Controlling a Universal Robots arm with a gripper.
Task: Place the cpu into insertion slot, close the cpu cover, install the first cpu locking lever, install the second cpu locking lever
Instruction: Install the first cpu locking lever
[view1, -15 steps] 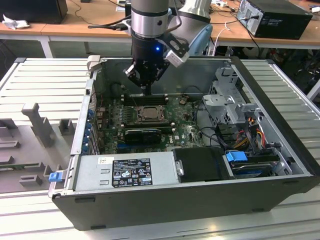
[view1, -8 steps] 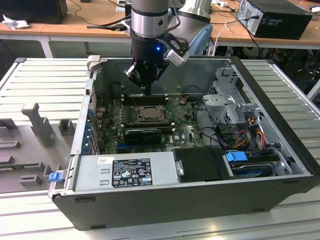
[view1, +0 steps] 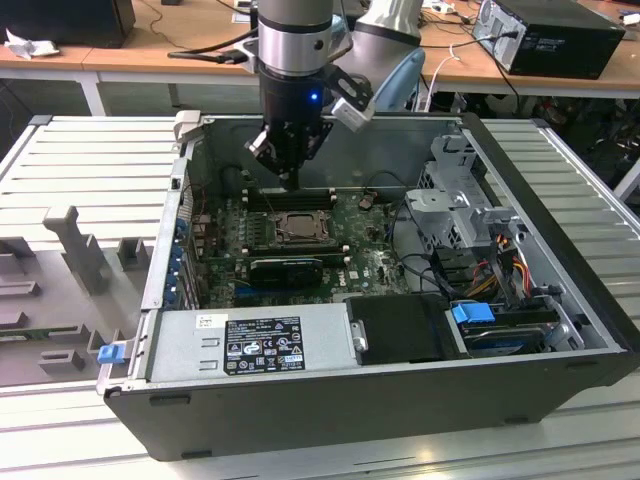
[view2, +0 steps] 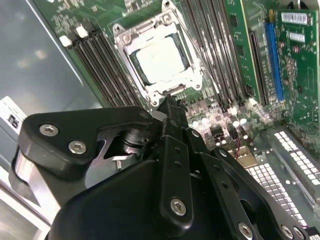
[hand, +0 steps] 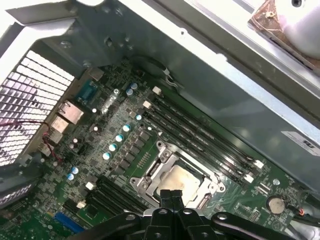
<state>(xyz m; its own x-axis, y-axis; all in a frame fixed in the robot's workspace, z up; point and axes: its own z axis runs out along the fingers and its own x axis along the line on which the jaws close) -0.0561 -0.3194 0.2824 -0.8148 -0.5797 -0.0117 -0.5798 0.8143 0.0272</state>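
1. Exterior view's left: the case (view1: 160, 270) lies open, board facing up; the power supply (view1: 250, 340) runs along its near edge.
2. Next right: the gripper (view1: 290, 182) hangs over the memory slots (view1: 290, 197), tip just behind the slot (view1: 268, 232); in the first wrist view its fingers (hand: 166, 196) read as pressed together, pinching nothing you can see.
3. Centre: the cpu (view1: 298, 228) sits flat in the slot, pale face up; in the second wrist view the cover (view2: 195, 67) looks laid down around it, with the chip showing through the window; you cannot tell whether the levers are latched.
4. Handling the cpu, by judgement: light, stiff, smooth-faced; the contact side is likely fragile; if you must lift it, take it by two opposite edges and keep it level; do not drag it across the slot.
5. Handling the cover, by judgement: thin sheet metal, hinged and probably springy; press on the frame, never through the window onto the chip.
6. Just in front of the slot: more memory slots, then the graphics card (view1: 287, 268), close enough to mind when you bring the fingers low.
7. Exterior view's right: the drive cage (view1: 455, 195) and cables (view1: 505, 260), well apart from the slot; no concern for the fingers where they hang now.
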